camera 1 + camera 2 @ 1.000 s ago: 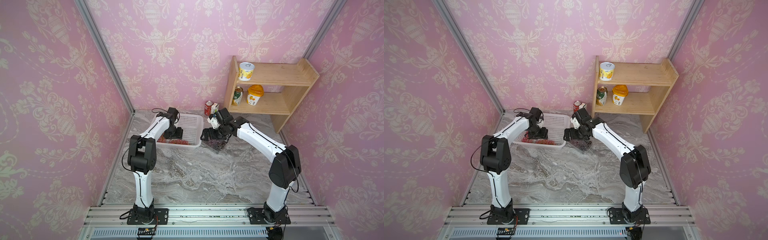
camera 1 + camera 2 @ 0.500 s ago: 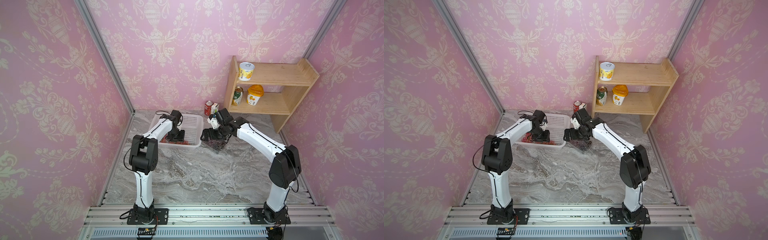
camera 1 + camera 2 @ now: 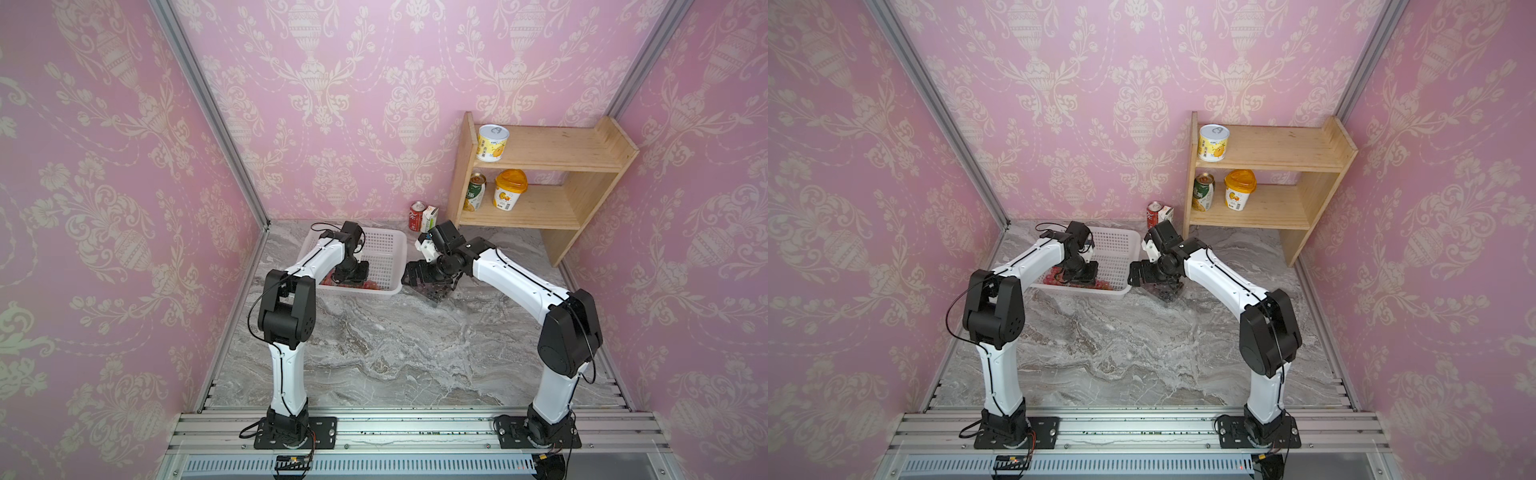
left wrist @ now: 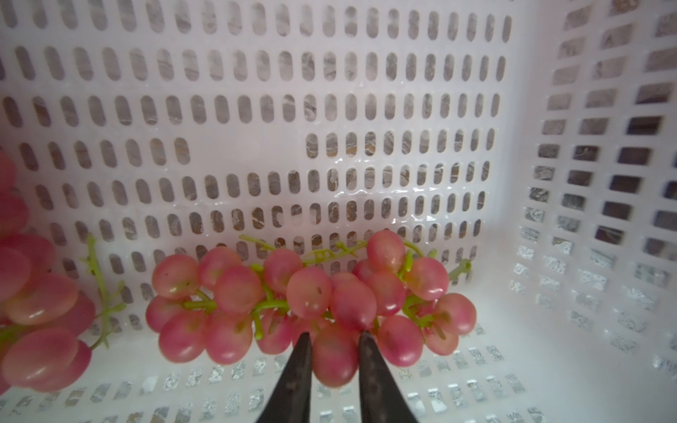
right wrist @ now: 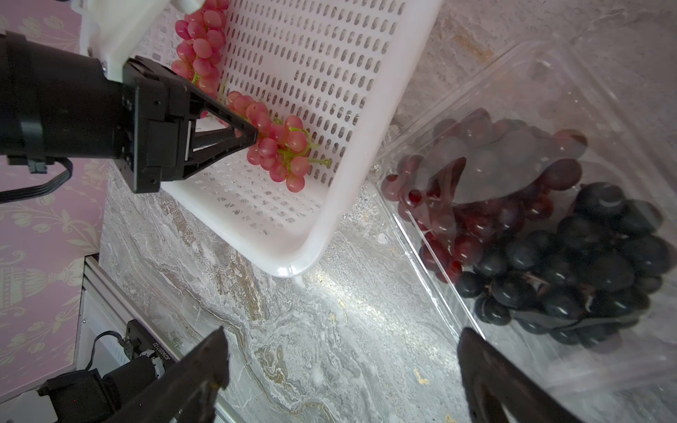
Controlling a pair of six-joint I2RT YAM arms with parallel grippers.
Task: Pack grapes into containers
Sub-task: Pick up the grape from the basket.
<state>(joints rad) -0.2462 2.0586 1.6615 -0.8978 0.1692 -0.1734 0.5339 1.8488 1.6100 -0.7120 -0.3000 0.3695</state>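
Left pincer (image 4: 335, 338) clenched on one grape of pink bunch (image 4: 238, 289) in basket (image 4: 256, 110); right pincer (image 5: 340, 333) released beside container (image 5: 586, 366). Lift slowly: single-grape hold may tear off.

Upper left of the frame: the left claw (image 5: 252, 137) reaches into the white basket (image 5: 293, 256), tips pinched on a pink bunch (image 5: 278, 150); another pink bunch (image 5: 199, 47) lies beyond it. At the right, a clear container (image 5: 586, 73) holds dark red grapes (image 5: 513, 175) and near-black grapes (image 5: 586, 271). Along the bottom edge, the right claw (image 5: 342, 331) stands wide apart over the marble worktop (image 5: 293, 311).
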